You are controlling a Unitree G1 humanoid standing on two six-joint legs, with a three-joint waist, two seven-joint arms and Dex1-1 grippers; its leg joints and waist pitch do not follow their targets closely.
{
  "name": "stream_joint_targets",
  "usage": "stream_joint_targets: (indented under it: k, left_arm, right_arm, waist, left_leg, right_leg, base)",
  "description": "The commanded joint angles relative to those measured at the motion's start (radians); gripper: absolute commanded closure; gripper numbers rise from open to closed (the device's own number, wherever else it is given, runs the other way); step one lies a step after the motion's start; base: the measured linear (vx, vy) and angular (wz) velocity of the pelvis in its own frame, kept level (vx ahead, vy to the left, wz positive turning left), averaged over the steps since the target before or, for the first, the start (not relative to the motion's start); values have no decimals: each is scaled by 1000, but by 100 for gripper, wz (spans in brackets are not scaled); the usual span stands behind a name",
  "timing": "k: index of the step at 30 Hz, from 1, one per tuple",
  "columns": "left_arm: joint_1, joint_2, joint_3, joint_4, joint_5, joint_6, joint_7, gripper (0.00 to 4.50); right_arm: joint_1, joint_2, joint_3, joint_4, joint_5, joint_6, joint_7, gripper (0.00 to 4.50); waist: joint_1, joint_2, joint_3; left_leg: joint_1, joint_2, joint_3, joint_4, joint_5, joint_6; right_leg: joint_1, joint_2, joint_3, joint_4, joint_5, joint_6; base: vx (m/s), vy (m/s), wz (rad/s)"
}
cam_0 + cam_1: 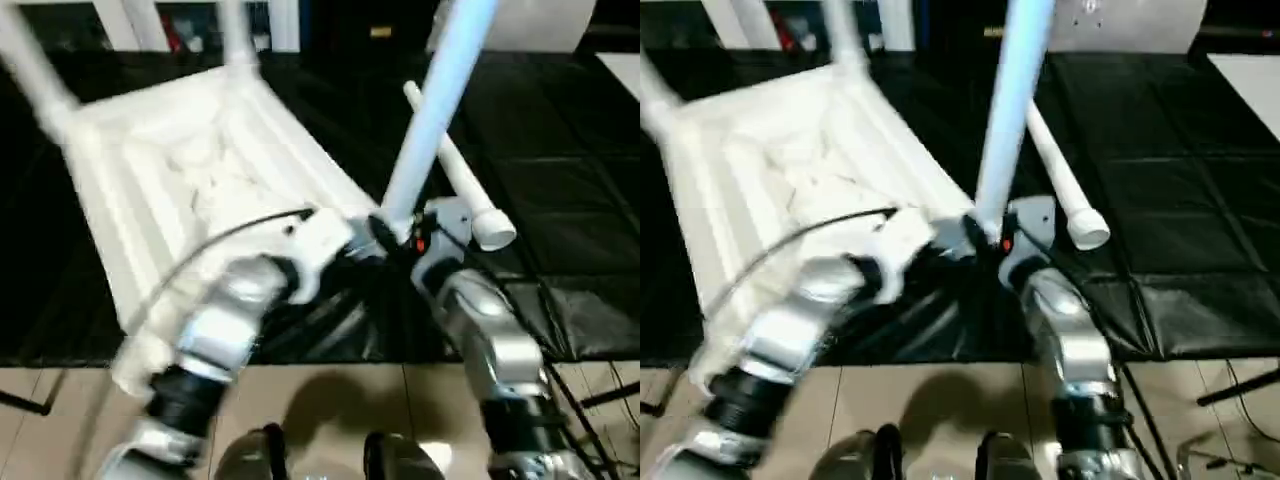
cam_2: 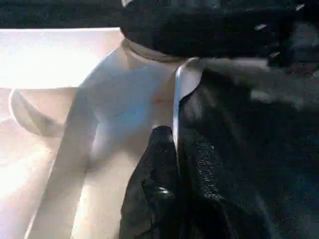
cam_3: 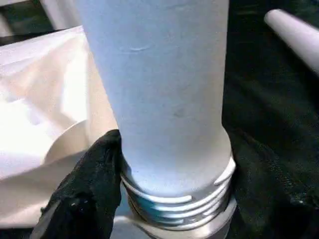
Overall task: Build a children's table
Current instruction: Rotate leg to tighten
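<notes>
White plastic everywhere: the children's table [image 1: 200, 190] lies upside down on the black-covered surface [image 1: 560, 180], ribbed underside up, two legs already rising from its far corners. The right pincer [image 1: 400, 238] grips a third leg [image 1: 435, 110] at its threaded base, black fingers [image 3: 87, 184] against the tube just above the screw rings, the leg standing tall above it. The left pincer [image 1: 335, 232] sits just beside it at the near corner socket, jaws pressed shut on the thin rim of the tabletop. A spare leg [image 1: 460, 185] lies on the black cover just beyond the right pincer. These tubes look light, stiff and rather slick, so I'd grip low near the thread, where the leg is widest, and brace the top by its rim or corner.
</notes>
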Motion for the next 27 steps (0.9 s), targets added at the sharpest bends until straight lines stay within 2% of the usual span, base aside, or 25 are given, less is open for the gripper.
stream_joint_targets:
  k: [1,3,4,6,8,10,11,12,13,14,15,17,18,21,23,25,27]
  left_arm:
    - [-29,-40,-13,-20,-15,-41,46,450]
    - [-31,-26,-15,-18,-15,-49,28,450]
    - [-30,2,-19,-18,-12,-58,-2,450]
    - [-23,34,-14,-19,-11,-61,-37,450]
    - [-21,41,-12,-20,-10,-58,-40,450]
    - [-13,115,-13,-5,-15,-89,-95,450]
    - [-10,145,-19,0,-15,-98,-122,450]
    - [-8,168,-22,5,-16,-107,-144,450]
    - [-8,168,-22,5,-16,-107,-144,450]
    - [-6,201,-25,13,-20,-129,-179,450]
    - [-4,215,-27,14,-24,-137,-197,450]
    - [-2,282,-34,28,-49,-199,-301,450]
    - [-3,293,-35,34,-55,-214,-320,450]
    - [-7,351,-56,54,-82,-287,-420,450]
    - [-15,394,-80,77,-86,-354,-491,450]
    - [-24,418,-92,93,-95,-381,-543,450]
    - [-46,445,-107,129,-104,-435,-610,450]
  right_arm:
    - [17,51,81,51,13,17,31,173]
    - [19,44,77,52,16,13,42,117]
    - [25,33,68,48,25,11,63,117]
    - [34,14,60,34,24,8,85,89]
    - [35,9,58,30,24,9,88,73]
    - [45,-61,53,6,28,-26,162,60]
    - [47,-89,50,-3,32,-40,193,48]
    - [50,-115,48,-13,44,-41,231,48]
    - [50,-115,48,-13,44,-41,231,29]
    - [53,-155,43,-27,58,-47,291,20]
    - [54,-173,41,-34,65,-49,317,14]
    - [54,-275,40,-63,93,-55,468,12]
    - [51,-295,41,-64,95,-57,493,6]
    - [36,-371,55,-68,120,-54,604,6]
    - [24,-418,74,-64,125,-63,685,6]
    - [12,-450,95,-58,128,-72,753,6]
    - [-8,-495,134,-45,130,-79,855,6]
  waist:
    - [-1,-11,-67]
    - [0,-12,-69]
    - [3,-11,-71]
    - [2,-9,-71]
    - [2,-8,-71]
    - [4,-9,-71]
    - [1,-6,-70]
    - [1,-6,-71]
    - [0,-7,-72]
    - [-1,-6,-71]
    - [1,-8,-73]
    - [3,-6,-71]
    - [4,-7,-70]
    - [5,-5,-69]
    - [7,-7,-71]
    - [10,-4,-72]
    - [14,-5,-73]
  left_leg:
    - [32,81,-50,-78,-267,25]
    - [29,80,-48,-77,-244,43]
    - [28,80,-47,-76,-221,56]
    - [24,81,-47,-75,-202,71]
    - [24,83,-47,-76,-187,78]
    - [27,82,-47,-76,-183,76]
    - [25,83,-47,-76,-183,78]
    - [25,84,-46,-75,-183,78]
    - [25,84,-46,-75,-177,80]
    - [26,85,-44,-74,-164,87]
    - [25,84,-45,-72,-157,96]
    - [27,85,-45,-71,-154,107]
    - [27,87,-43,-72,-148,112]
    - [31,89,-42,-73,-168,111]
    - [33,87,-43,-72,-167,111]
    - [37,91,-40,-70,-156,112]
    - [37,91,-38,-69,-149,118]
  right_leg:
    - [18,-88,47,-90,-251,-174]
    - [22,-88,46,-88,-231,-174]
    - [23,-88,45,-87,-201,-178]
    - [27,-88,44,-83,-173,-186]
    - [28,-87,43,-82,-153,-197]
    - [30,-84,40,-81,-148,-202]
    - [31,-85,41,-80,-144,-206]
    - [31,-86,41,-79,-137,-208]
    - [33,-85,41,-78,-123,-212]
    - [30,-84,42,-75,-96,-223]
    - [35,-84,40,-74,-78,-229]
    - [34,-84,39,-74,-70,-238]
    - [34,-83,40,-71,-64,-242]
    - [32,-86,41,-74,-95,-249]
    - [33,-86,39,-73,-103,-254]
    - [30,-85,41,-69,-74,-266]
    - [31,-85,40,-67,-62,-274]
  base:
    - [0,0,0]
    - [0,0,0]
    - [0,0,0]
    - [0,0,0]
    - [0,0,0]
    - [0,0,0]
    - [0,0,0]
    - [0,0,0]
    - [0,0,0]
    - [0,0,0]
    - [0,0,0]
    - [0,0,0]
    - [0,0,0]
    - [0,0,0]
    - [0,0,0]
    - [0,0,0]
    - [0,0,0]
